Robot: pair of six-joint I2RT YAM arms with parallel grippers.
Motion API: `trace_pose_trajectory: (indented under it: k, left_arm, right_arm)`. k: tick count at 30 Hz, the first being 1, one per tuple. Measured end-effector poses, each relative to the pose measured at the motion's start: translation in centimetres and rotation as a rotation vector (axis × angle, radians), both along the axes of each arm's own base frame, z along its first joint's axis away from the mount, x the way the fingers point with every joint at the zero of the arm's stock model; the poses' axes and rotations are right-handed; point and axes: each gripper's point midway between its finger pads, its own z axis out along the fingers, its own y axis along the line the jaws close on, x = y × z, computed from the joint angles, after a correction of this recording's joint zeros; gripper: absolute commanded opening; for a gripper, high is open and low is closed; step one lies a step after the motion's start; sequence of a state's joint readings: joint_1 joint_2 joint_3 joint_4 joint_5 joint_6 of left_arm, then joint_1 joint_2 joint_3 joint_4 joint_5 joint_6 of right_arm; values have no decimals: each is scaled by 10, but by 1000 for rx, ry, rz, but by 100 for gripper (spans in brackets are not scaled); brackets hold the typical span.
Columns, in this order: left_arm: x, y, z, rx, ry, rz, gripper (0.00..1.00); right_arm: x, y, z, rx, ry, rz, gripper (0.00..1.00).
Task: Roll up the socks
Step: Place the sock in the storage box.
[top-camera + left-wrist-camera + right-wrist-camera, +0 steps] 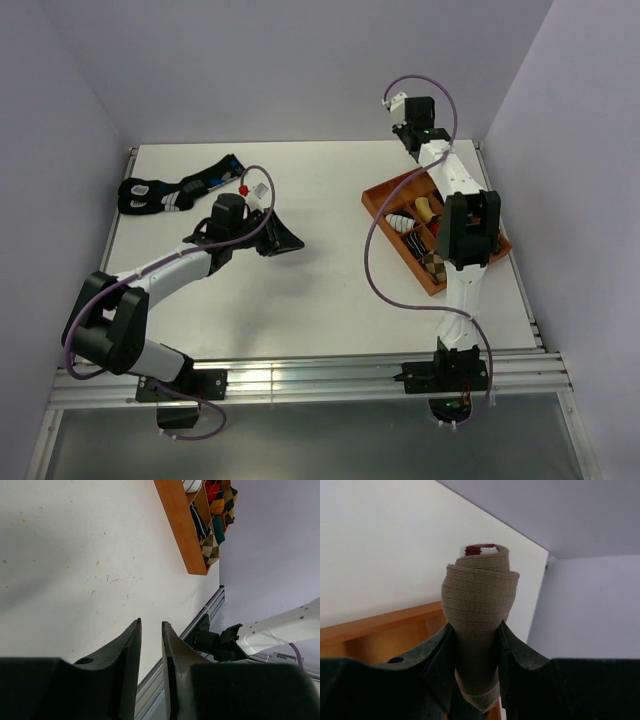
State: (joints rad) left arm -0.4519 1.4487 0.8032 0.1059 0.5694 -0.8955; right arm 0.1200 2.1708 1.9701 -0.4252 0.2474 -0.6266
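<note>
Where the right claw (476, 630) pinches, the tan sock (479, 595) stands — rolled.

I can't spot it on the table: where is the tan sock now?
In the right wrist view, the rolled tan sock is pinched in the right claw, close to the orange tray.

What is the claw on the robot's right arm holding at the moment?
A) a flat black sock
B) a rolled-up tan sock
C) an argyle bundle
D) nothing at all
B: the right wrist view shows the right gripper clamped around a rolled tan sock, with a maroon-and-white cuff at the core of the roll, held above the wooden tray.
</note>
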Motion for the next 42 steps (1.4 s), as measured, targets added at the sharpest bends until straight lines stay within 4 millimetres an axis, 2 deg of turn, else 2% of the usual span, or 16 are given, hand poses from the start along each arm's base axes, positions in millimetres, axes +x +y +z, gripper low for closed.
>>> trace_pose_trajectory:
  k: [6, 10, 12, 18, 23, 25, 34, 42]
  left_arm:
    - [1, -4, 1, -18, -10, -20, 27]
    - [1, -5, -2, -24, -5, -31, 27]
    - [1, -5, -3, -24, 0, -33, 27]
    - [1, -5, -3, -33, 1, -42, 27]
    - [2, -5, -5, -34, 5, -45, 27]
    - [2, -5, -6, -34, 8, -46, 27]
    - [1, -6, -11, -34, 23, -55, 26]
    - [0, -7, -16, -31, 36, -62, 26]
  right_arm:
    - [20, -53, -14, -53, -24, -122, 0]
    - [22, -76, -25, -82, -13, -169, 0]
    - [19, -81, -28, -96, -5, -179, 0]
    - [14, -81, -43, -108, 29, -171, 0]
    - [-7, -79, -86, -111, 133, -155, 0]
    - [-12, -78, -97, -111, 158, -151, 0]
    - [-15, -70, -102, -67, 162, -128, 0]
    - [-26, -60, -109, 19, 213, -120, 0]
